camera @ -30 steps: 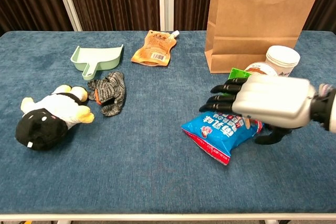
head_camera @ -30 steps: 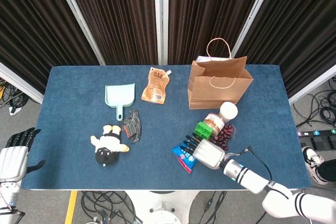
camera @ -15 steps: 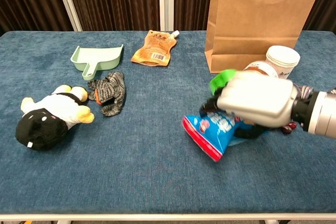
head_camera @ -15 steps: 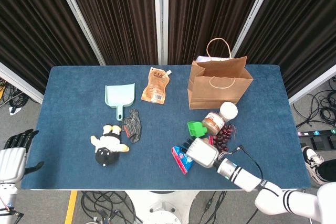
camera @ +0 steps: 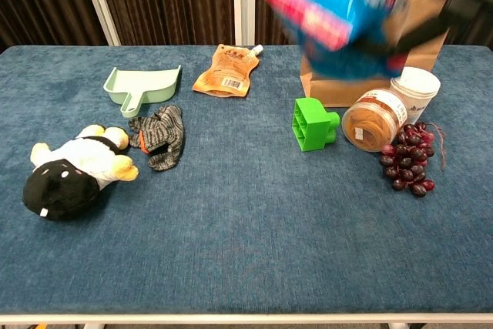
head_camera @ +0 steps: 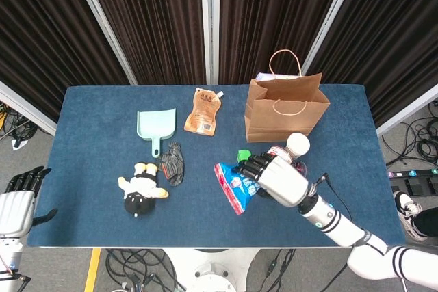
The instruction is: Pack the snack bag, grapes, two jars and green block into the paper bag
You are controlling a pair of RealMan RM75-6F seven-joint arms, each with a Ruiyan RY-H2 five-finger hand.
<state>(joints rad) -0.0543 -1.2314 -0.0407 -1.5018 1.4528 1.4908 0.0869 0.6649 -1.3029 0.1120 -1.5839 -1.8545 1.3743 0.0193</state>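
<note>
Snack bag (head_camera: pixel 233 185), gripped by right hand (head_camera: pixel 277 177) above counter (head_camera: pixel 102 114), long axis tilted, far end pointing left.

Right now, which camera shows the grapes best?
The chest view: the grapes lie in plain sight beside the brown jar. In the head view the right hand holding the snack bag hides them almost completely.

Right hand (head_camera: pixel 277 177) showing silver-white shell and black fingers, white forearm wearing black rings, thin black cable looping beside its wrist, left hand (head_camera: pixel 18 203) showing matching pale shell, black fingers
</note>
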